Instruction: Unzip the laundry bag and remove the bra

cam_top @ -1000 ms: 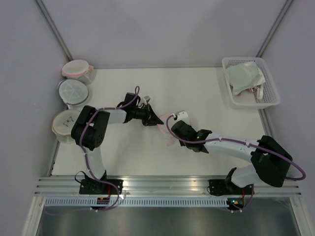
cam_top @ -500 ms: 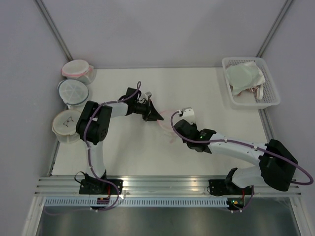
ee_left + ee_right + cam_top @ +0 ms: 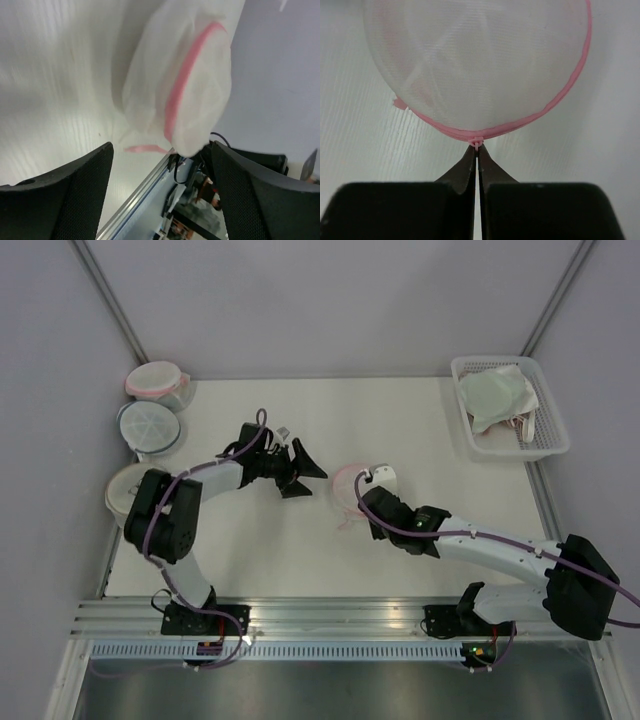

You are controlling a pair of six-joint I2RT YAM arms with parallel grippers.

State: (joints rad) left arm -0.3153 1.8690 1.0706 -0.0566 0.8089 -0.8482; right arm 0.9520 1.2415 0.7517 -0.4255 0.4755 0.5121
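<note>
The laundry bag (image 3: 347, 478), a round white mesh pouch with a pink zipper rim, lies mid-table. In the right wrist view the laundry bag (image 3: 475, 65) fills the upper frame. My right gripper (image 3: 478, 150) is shut on its small pink zipper pull (image 3: 478, 143) at the near rim. From above, the right gripper (image 3: 366, 492) sits at the bag's right edge. My left gripper (image 3: 308, 478) stands open just left of the bag, apart from it. In the left wrist view the laundry bag (image 3: 175, 85) lies beyond the empty left gripper (image 3: 162, 167). The bra is hidden; only vague white folds show through the mesh.
Three more round mesh pouches sit along the left edge: pink-rimmed (image 3: 155, 380), blue-rimmed (image 3: 148, 425), tan-rimmed (image 3: 122, 492). A white basket (image 3: 548, 445) at the back right holds pale cloth pieces (image 3: 495, 395). The table's near edge is a metal rail (image 3: 330, 615).
My left gripper has opened, let go of the bag's rim and drawn back to the left. The right gripper has stayed shut on the zipper pull and risen slightly.
</note>
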